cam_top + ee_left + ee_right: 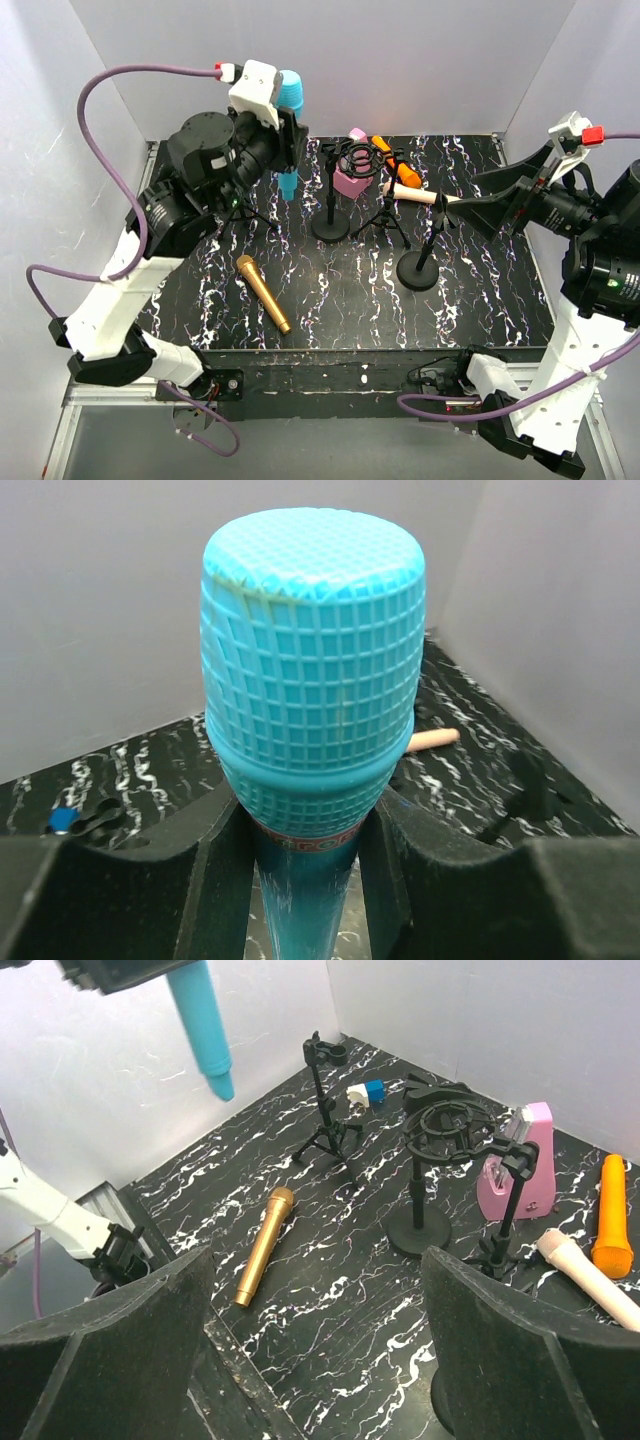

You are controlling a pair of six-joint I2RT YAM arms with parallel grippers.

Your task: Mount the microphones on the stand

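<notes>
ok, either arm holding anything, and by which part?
Left gripper holds the cyan-blue microphone by its handle, just below the head. Right gripper is open, holding nothing.

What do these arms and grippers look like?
The left arm and right arm have white shells between black joints. A purple cable loops along each. Each wrist carries a white block with a red tab. The left gripper and right gripper have broad matte-black fingers.
</notes>
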